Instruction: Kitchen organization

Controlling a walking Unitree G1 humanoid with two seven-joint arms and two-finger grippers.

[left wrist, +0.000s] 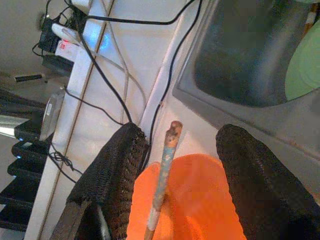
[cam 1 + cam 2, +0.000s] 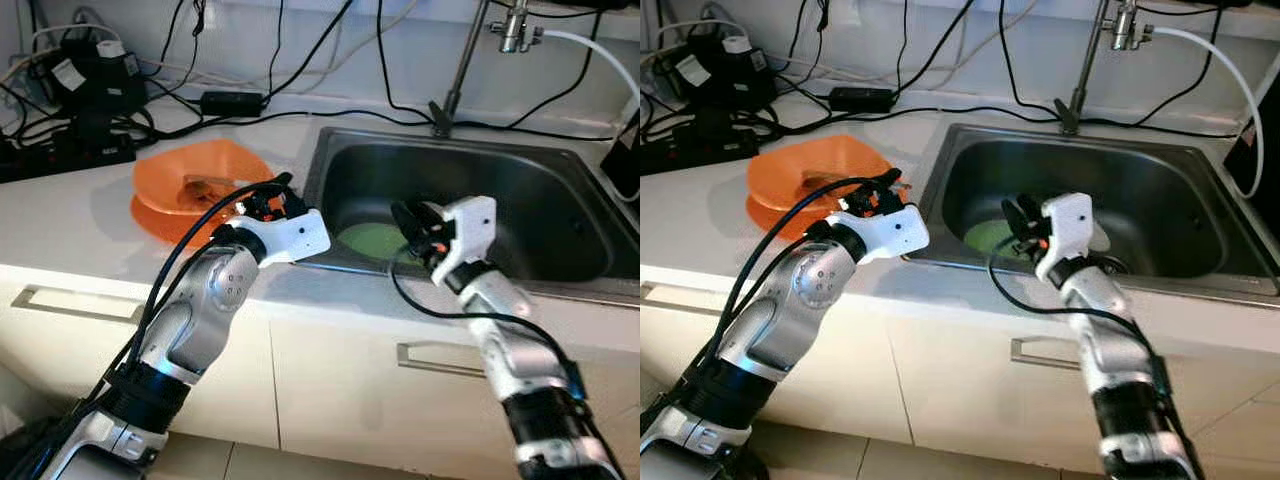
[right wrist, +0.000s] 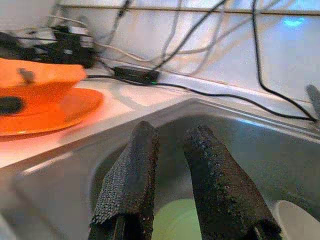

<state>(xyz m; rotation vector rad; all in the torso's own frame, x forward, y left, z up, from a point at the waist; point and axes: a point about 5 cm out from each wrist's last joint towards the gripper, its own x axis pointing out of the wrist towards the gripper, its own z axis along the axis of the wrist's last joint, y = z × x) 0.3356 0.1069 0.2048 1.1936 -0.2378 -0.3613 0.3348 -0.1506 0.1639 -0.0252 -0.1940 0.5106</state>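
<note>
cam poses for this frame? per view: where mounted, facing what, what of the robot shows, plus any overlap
Left eye, right eye: head stereo pair, looking forward and down at the counter and sink; both silver arms show, left claw at the orange bowl, right claw over the basin.
Left wrist: looks along its open fingers at the orange bowl and a stick-like utensil.
Right wrist: looks along its fingers into the sink toward the cables.
Shared: orange bowl, sink, green plate appear across views.

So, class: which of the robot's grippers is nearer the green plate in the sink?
Right. The right gripper hangs over the sink, well above the green plate; the left gripper is over the orange dish.
</note>
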